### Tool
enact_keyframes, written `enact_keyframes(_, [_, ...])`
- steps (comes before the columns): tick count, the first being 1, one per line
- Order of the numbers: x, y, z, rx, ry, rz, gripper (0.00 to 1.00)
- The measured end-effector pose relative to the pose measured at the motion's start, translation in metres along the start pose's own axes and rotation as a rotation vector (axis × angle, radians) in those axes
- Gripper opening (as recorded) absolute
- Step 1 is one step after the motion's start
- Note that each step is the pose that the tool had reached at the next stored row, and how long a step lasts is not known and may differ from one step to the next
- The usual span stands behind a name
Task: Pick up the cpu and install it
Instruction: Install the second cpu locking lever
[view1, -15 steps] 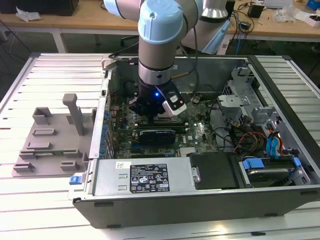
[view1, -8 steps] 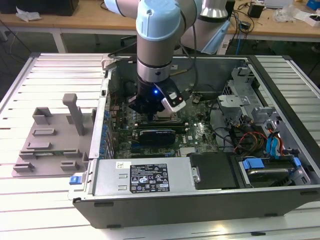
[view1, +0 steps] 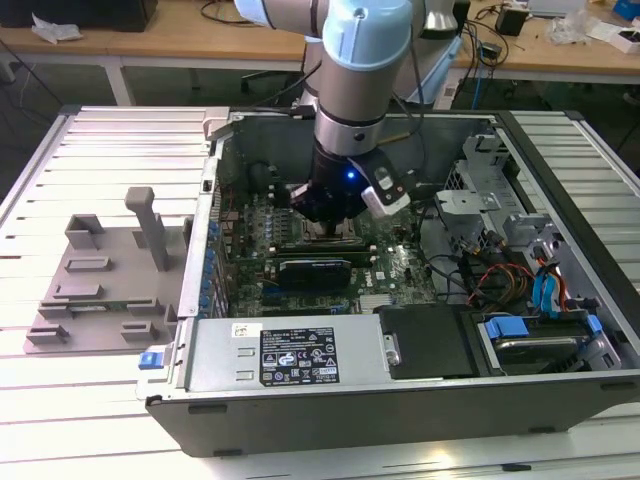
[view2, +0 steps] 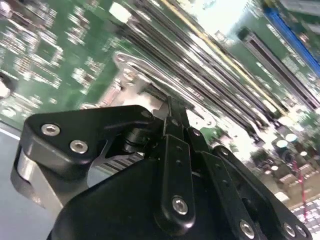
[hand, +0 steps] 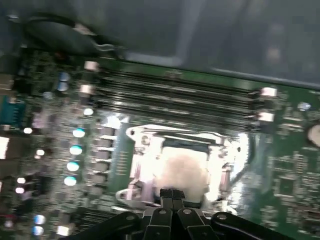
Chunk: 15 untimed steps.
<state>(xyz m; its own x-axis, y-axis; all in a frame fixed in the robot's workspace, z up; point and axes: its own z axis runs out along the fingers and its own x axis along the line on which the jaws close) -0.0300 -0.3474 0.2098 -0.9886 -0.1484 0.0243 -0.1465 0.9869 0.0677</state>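
Observation:
The cpu (hand: 184, 169), a silver-grey square with glare on its top, lies inside the metal socket frame (hand: 142, 155) on the green motherboard (view1: 400, 262). My gripper (hand: 173, 193) hangs low over one edge of that socket, its black fingers pressed together with nothing visible between them. In the exterior view the gripper (view1: 326, 226) is down inside the open computer case, over the board's middle. In the second wrist view the gripper (view2: 172, 106) has its tip just above the shiny socket frame (view2: 134, 65).
Long memory slots (hand: 175, 95) run beside the socket. A black card (view1: 315, 270) and bundled cables (view1: 480, 275) lie near the arm inside the case (view1: 300, 385). A grey plastic tray (view1: 100, 290) with upright blocks sits on the slatted table at the exterior view's left.

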Motion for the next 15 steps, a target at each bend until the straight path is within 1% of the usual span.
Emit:
enact_keyframes(2, [-0.004, 0.0047, 0.0003, 0.0149, 0.0022, 0.001, 0.11])
enact_keyframes(3, [-0.0067, 0.0131, 0.0008, 0.0334, 0.005, 0.001, 0.11])
enact_keyframes(4, [-0.0076, 0.0188, 0.0011, 0.0451, 0.0066, 0.002, 0.11])
enact_keyframes(6, [-0.0092, 0.0286, 0.0016, 0.061, 0.0091, 0.002, 0.11])
enact_keyframes(7, [-0.0097, 0.0321, 0.0015, 0.0661, 0.0097, 0.002, 0.11])
enact_keyframes(8, [-0.0099, 0.0337, 0.0004, 0.0712, 0.0104, 0.003, 0.11])
enact_keyframes(9, [-0.0099, 0.0346, -0.0042, 0.079, 0.0116, 0.003, 0.11])
enact_keyframes(10, [-0.0096, 0.0354, -0.0145, 0.0893, 0.0132, 0.003, 0.11])
enact_keyframes(11, [-0.0095, 0.0358, -0.0213, 0.0933, 0.0138, 0.003, 0.11])
enact_keyframes(13, [-0.0093, 0.0365, -0.0306, 0.0954, 0.0141, 0.003, 0.11])
enact_keyframes(14, [-0.0091, 0.037, -0.0386, 0.0966, 0.0143, 0.003, 0.11])
enact_keyframes(15, [-0.009, 0.0373, -0.043, 0.0966, 0.0143, 0.003, 0.11])
